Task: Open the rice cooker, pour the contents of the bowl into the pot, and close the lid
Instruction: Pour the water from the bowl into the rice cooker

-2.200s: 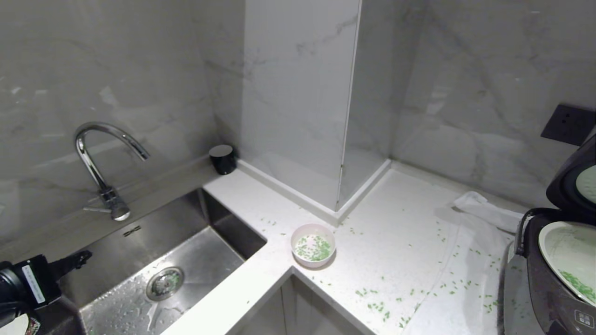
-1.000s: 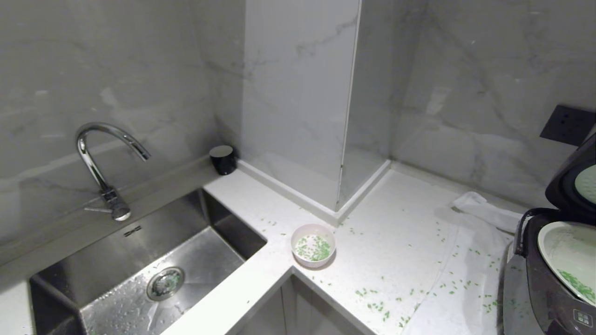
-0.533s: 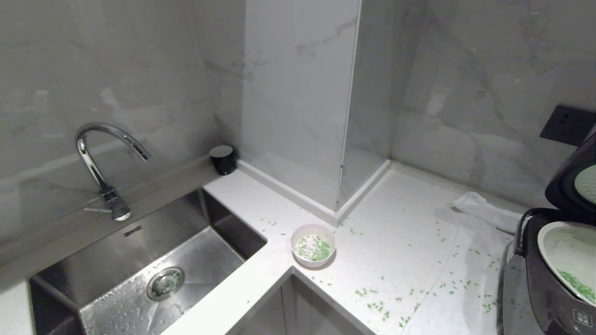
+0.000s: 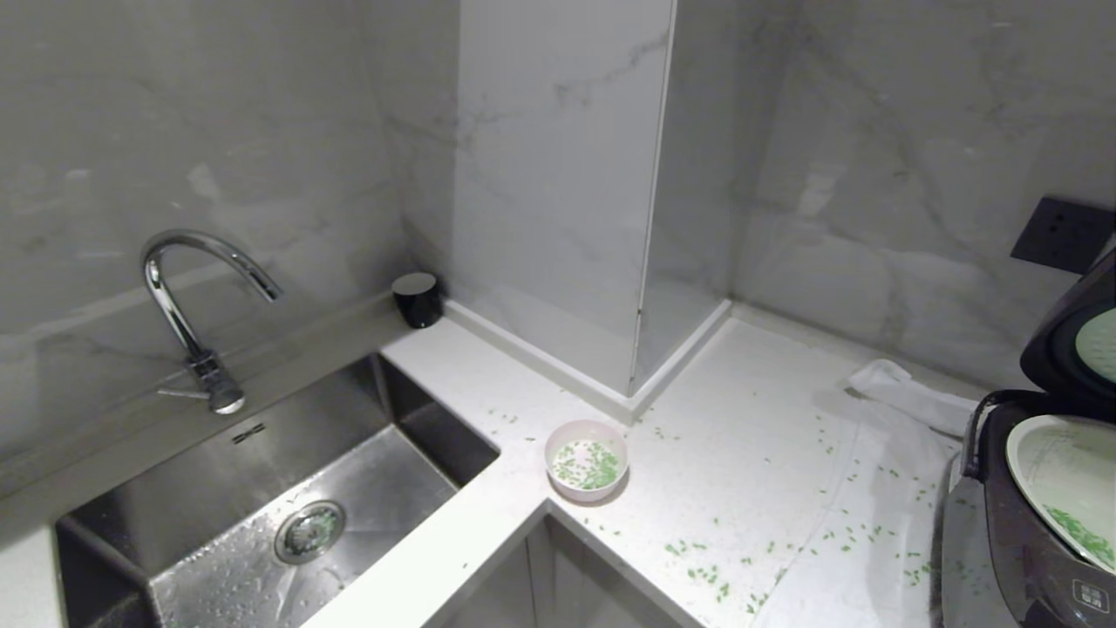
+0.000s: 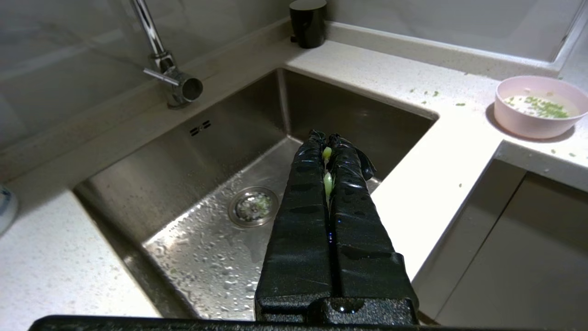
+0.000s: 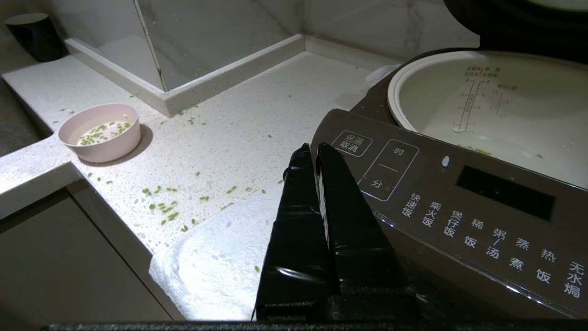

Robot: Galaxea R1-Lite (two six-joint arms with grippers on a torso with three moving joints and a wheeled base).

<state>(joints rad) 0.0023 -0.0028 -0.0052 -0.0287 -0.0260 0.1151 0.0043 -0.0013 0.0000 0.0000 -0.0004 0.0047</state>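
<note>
Two hands are at rest and neither shows in the head view. That view has the bowl upright on the desk near its inner corner, dozens of green bits left in it and many more scattered over the desk toward the cooker. The cooker stands at the far right with its lid raised and tilted back, and the pot is open to the top with some green bits on its lining.

From the left wrist, the left hand is pressed shut, with a pale green scrap caught between its fingers; it hangs over the sink, pointing toward the sink's back wall, the bowl well off to its side.

From the right wrist, the right hand is closed and empty, its long axis aimed at the desk just beside the cooker's front panel. The right hand looks nearer to the lid, so closing would likely fall to it; the lid's free edge points up and back.
</note>
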